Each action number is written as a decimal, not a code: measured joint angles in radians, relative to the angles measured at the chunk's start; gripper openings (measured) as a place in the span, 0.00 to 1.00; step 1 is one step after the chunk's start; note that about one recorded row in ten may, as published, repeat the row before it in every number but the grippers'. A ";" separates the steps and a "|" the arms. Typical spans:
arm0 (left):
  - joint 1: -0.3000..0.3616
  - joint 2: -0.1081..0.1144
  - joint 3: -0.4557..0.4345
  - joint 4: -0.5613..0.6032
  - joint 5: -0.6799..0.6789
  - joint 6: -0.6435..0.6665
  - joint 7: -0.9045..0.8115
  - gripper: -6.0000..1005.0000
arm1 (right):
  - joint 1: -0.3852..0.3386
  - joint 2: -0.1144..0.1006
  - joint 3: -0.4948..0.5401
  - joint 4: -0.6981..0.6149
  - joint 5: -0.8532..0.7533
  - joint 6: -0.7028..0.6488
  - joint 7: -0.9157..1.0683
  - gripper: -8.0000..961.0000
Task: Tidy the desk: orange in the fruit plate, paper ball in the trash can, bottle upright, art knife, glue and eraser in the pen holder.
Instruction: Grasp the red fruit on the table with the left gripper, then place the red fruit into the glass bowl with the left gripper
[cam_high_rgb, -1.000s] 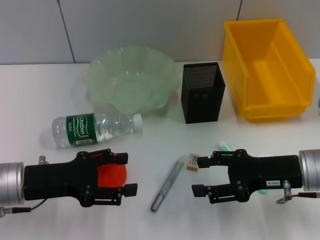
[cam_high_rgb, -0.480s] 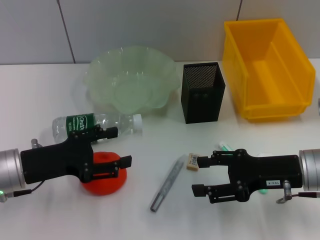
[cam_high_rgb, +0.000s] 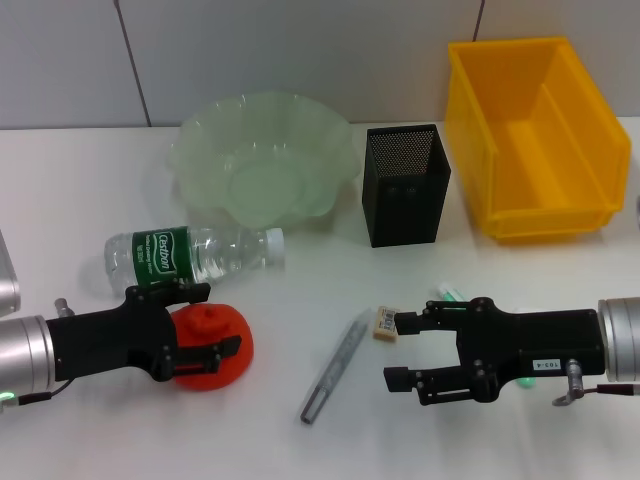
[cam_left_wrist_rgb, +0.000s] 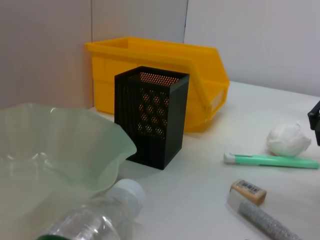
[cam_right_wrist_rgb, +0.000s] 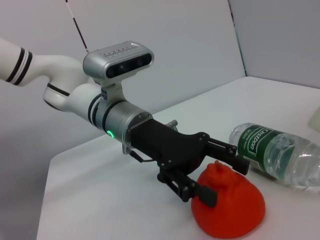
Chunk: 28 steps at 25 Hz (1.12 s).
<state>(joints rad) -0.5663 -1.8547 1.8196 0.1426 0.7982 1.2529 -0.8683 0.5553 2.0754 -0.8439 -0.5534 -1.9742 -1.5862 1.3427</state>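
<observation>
Left gripper (cam_high_rgb: 205, 320) low over the table at near left, jaws spread. The orange (cam_high_rgb: 213, 343) sits on the table between the two fingers: one finger runs along its far side, the other crosses its near face. In the right wrist view the near finger (cam_right_wrist_rgb: 202, 192) lies against the orange's (cam_right_wrist_rgb: 229, 204) flank; whether the far finger touches cannot be told. The orange rests on the table, not lifted.

Right gripper (cam_high_rgb: 398, 350) at near right, jaws spread, nothing between them. Upper fingertip sits just beside the eraser (cam_high_rgb: 386, 322); contact not clear. The art knife (cam_high_rgb: 335, 365) lies on the table just left of this gripper, slanting from near-left to far-right, its far end close to the eraser. A green glue stick (cam_left_wrist_rgb: 270, 160) lies behind the right gripper, mostly hidden by it in the head view; the paper ball (cam_left_wrist_rgb: 288, 139) shows beyond it in the left wrist view only.

Further back, the bottle (cam_high_rgb: 192, 256) lies on its side just beyond the orange, cap pointing right.

Far row, left to right: pale green fruit plate (cam_high_rgb: 331, 147), black mesh pen holder (cam_high_rgb: 405, 186), yellow bin (cam_high_rgb: 530, 135). All three stand apart from one another on the white table (cam_high_rgb: 80, 190).
</observation>
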 joint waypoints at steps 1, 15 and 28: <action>0.001 0.000 0.001 0.000 0.000 -0.003 0.000 0.73 | 0.000 0.000 0.003 0.000 0.000 0.000 0.000 0.82; 0.016 0.009 0.002 0.010 0.003 -0.007 0.000 0.63 | 0.000 0.000 0.010 0.001 0.000 0.000 0.001 0.82; 0.020 0.013 -0.019 0.034 -0.003 0.092 -0.030 0.25 | 0.000 0.000 0.009 0.001 0.000 0.000 0.001 0.82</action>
<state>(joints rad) -0.5464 -1.8418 1.8002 0.1763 0.7954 1.3451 -0.8981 0.5553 2.0754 -0.8344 -0.5523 -1.9742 -1.5862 1.3437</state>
